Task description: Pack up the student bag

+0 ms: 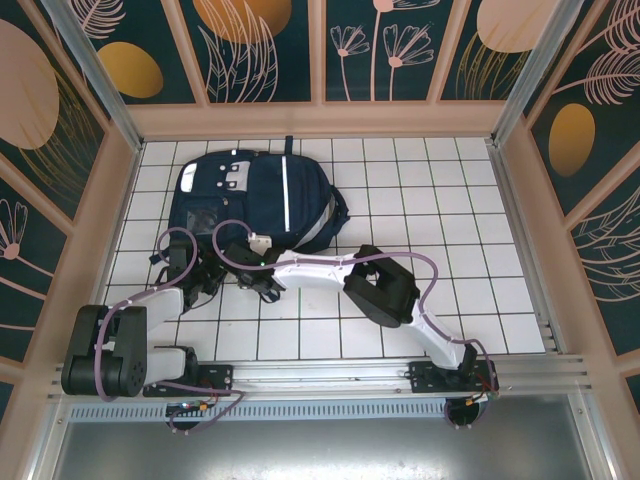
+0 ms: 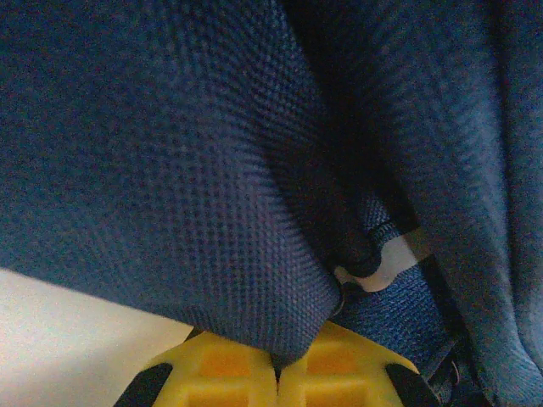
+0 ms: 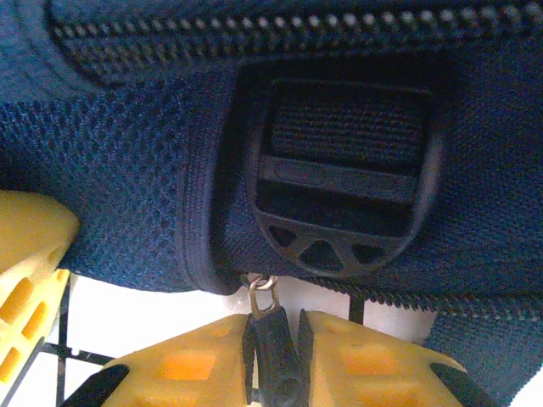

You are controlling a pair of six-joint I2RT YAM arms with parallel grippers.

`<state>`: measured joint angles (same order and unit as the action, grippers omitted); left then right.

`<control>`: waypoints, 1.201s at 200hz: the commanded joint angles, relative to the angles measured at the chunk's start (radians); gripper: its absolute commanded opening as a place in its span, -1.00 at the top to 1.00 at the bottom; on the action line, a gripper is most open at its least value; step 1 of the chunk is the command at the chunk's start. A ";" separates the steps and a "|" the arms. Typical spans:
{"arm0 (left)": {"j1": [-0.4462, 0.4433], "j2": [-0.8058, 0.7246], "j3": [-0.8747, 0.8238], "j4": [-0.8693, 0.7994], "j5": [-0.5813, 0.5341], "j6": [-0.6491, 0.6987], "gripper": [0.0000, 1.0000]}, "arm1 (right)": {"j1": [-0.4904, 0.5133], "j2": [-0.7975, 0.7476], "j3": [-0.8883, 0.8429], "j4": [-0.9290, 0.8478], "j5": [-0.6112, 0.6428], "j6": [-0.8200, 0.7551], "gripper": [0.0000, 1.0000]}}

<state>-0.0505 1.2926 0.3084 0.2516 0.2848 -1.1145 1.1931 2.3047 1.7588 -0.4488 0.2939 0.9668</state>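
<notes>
The student bag (image 1: 255, 198), dark navy with a white stripe, lies flat at the back left of the white tiled table. My left gripper (image 1: 205, 275) sits at its near edge. In the left wrist view its yellow fingers (image 2: 222, 373) are shut on a fold of the bag's navy fabric (image 2: 280, 335). My right gripper (image 1: 252, 262) is just to the right of it. Its yellow jaws have closed in on a black zipper pull (image 3: 276, 339) that hangs from a small metal ring below a black strap buckle (image 3: 339, 178). A sliver of gap shows on the pull's right side.
The table (image 1: 450, 250) is bounded on three sides by raised wood-framed walls (image 1: 520, 200). A row of zipper teeth (image 3: 280, 38) runs along the bag above the buckle. A bag strap (image 1: 338, 210) loops out on the right side. Purple cables trail over both arms.
</notes>
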 commanded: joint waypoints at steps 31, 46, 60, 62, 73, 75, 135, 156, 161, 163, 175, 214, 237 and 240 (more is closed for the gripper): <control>-0.002 0.034 0.012 -0.028 0.007 0.024 1.00 | 0.013 0.035 0.016 -0.084 0.033 -0.034 0.81; -0.001 0.034 0.012 -0.028 0.007 0.024 1.00 | 0.012 0.035 0.009 -0.079 0.035 -0.036 0.88; -0.002 0.032 0.012 -0.030 0.007 0.024 1.00 | 0.013 0.038 0.008 -0.080 0.038 -0.038 0.88; -0.001 0.031 0.012 -0.031 0.007 0.024 1.00 | 0.013 0.039 0.008 -0.080 0.038 -0.038 0.89; -0.002 0.029 0.012 -0.032 0.007 0.025 1.00 | 0.013 0.044 0.006 -0.082 0.041 -0.040 0.98; -0.002 0.029 0.012 -0.032 0.007 0.025 1.00 | 0.013 0.044 0.005 -0.082 0.041 -0.040 1.00; 0.000 -0.018 0.039 -0.155 -0.100 0.037 1.00 | 0.010 -0.019 0.012 -0.147 0.102 -0.057 1.00; 0.000 -0.073 0.028 -0.183 -0.155 0.023 1.00 | 0.000 -0.048 0.008 -0.181 0.108 -0.060 1.00; -0.001 -0.087 0.028 -0.194 -0.170 0.020 1.00 | -0.004 -0.055 0.004 -0.189 0.107 -0.060 1.00; 0.000 -0.092 0.028 -0.200 -0.176 0.019 1.00 | -0.005 -0.058 0.001 -0.191 0.105 -0.061 1.00; 0.000 -0.116 0.030 -0.230 -0.212 0.019 1.00 | -0.013 -0.076 -0.023 -0.197 0.104 -0.062 1.00; 0.001 -0.190 0.034 -0.319 -0.321 0.016 1.00 | -0.049 -0.170 -0.163 -0.226 0.125 -0.042 1.00; 0.003 -0.209 0.038 -0.354 -0.366 0.021 1.00 | -0.082 -0.238 -0.257 -0.228 0.146 -0.046 1.00; 0.004 -0.211 0.038 -0.356 -0.370 0.021 1.00 | -0.088 -0.247 -0.268 -0.228 0.148 -0.048 1.00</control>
<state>-0.0647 1.1049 0.3367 0.0090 0.1013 -1.1007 1.1576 2.1403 1.5837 -0.5533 0.3656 0.9192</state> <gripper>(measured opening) 0.049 0.064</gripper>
